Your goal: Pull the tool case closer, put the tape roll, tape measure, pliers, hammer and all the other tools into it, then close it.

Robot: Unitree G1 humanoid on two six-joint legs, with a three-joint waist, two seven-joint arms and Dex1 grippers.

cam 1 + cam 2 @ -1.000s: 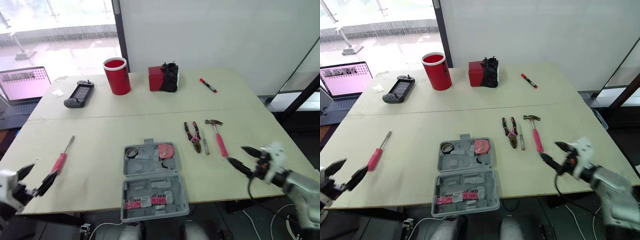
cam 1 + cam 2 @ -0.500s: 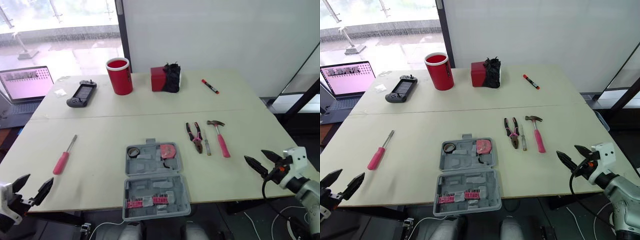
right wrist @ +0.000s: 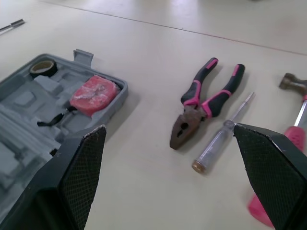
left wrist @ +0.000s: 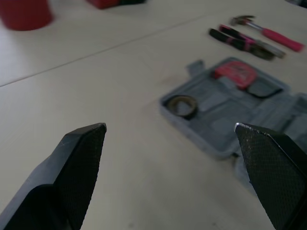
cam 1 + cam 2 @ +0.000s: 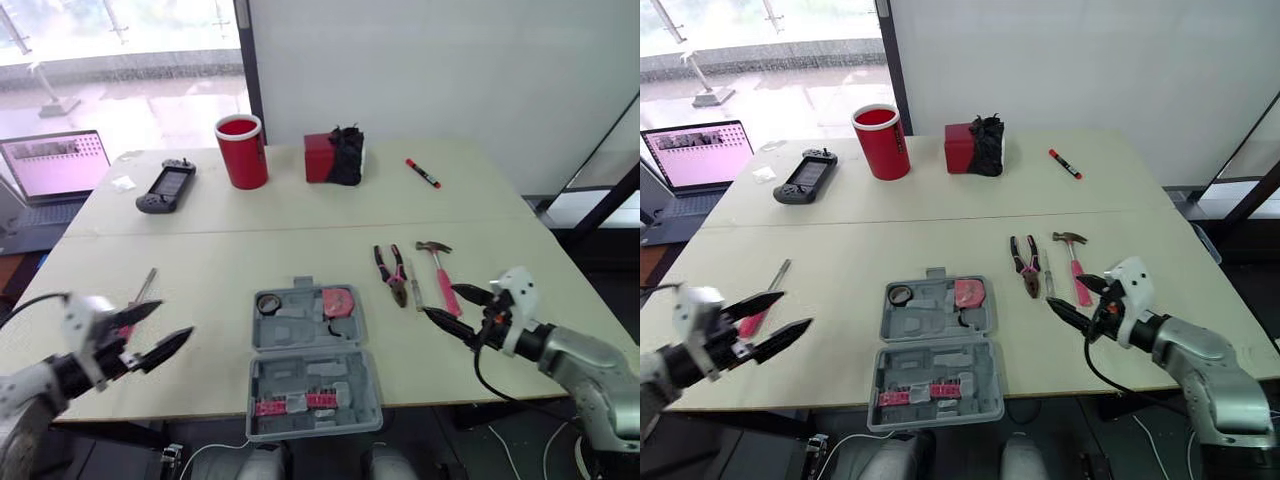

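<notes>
Pale table [image 5: 300, 240] beside a window: the grey tool case [image 5: 310, 380] lies open at the front edge, its near half seemingly overhanging, with the tape roll [image 5: 267, 303] and tape measure [image 5: 335, 300] seated in the far half. The pliers [image 5: 392, 273] and hammer [image 5: 440, 280] lie just to its right. The left gripper [image 5: 176, 318] and right gripper [image 5: 441, 301] both hover spread wide and empty. The hammer looks rigid and head-heavy, best pinched on its pink grip near the head; the pliers and a small screwdriver lie between it and the case.
</notes>
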